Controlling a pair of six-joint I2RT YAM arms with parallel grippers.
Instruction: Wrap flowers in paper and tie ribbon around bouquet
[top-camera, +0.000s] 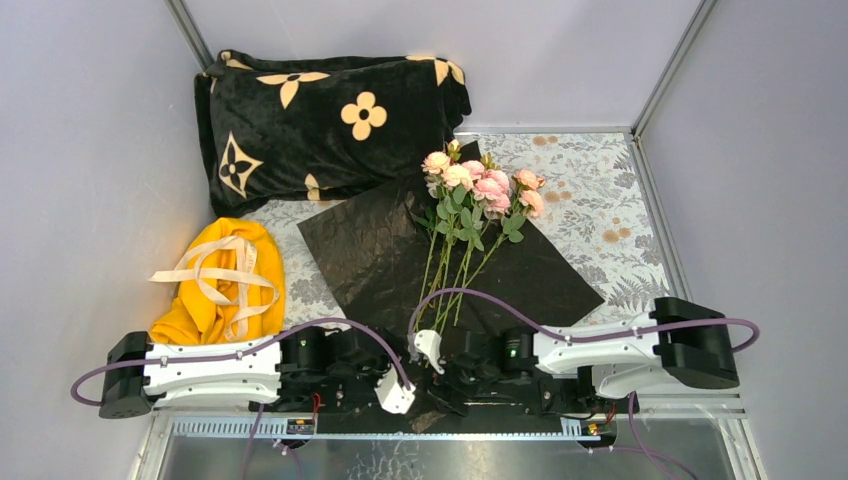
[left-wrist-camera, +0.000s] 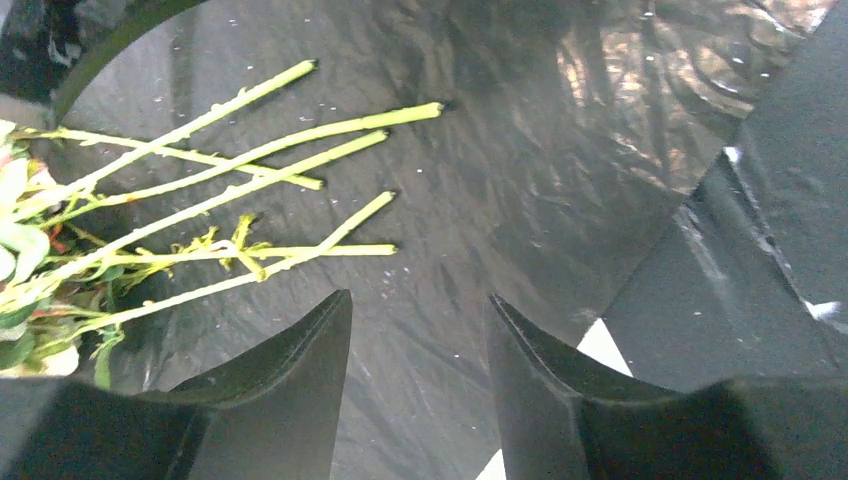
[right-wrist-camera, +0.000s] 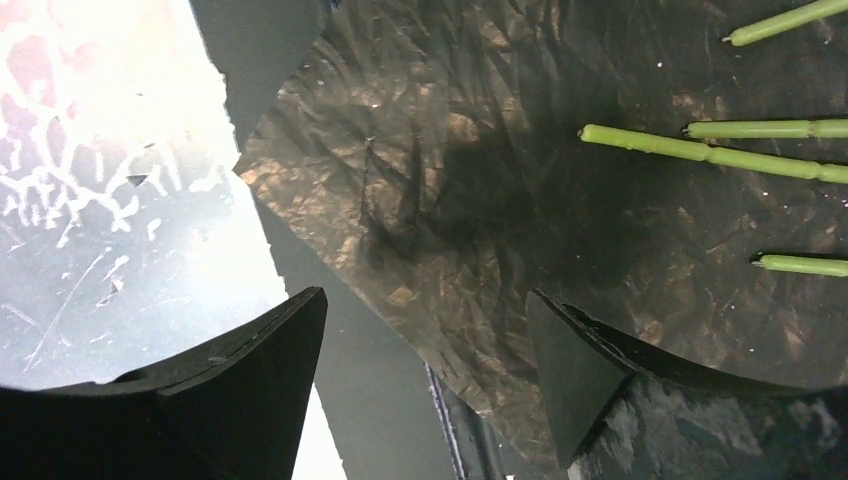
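seen from above, the flowers (top-camera: 478, 190), pale pink roses on thin green stems, lie on the crinkled glossy black paper (top-camera: 370, 250), which is spread as a diamond on the leaf-patterned counter (top-camera: 600, 200) with the blooms toward its far corner. only this view shows the cream ribbon (top-camera: 225, 270) looped flat over a yellow cloth (top-camera: 200, 315) at left, and behind it the plush black blanket (top-camera: 320, 120) with tan flower marks. the left wrist view brings up about 6 cut stem ends (left-wrist-camera: 300, 150) fanned across the creased sheet, with the left claw (left-wrist-camera: 418, 300) open and empty beside them. the right wrist view has the right claw (right-wrist-camera: 426, 294) spread wide, holding nothing, above the paper's edge; whether either claw touches the sheet is unclear.
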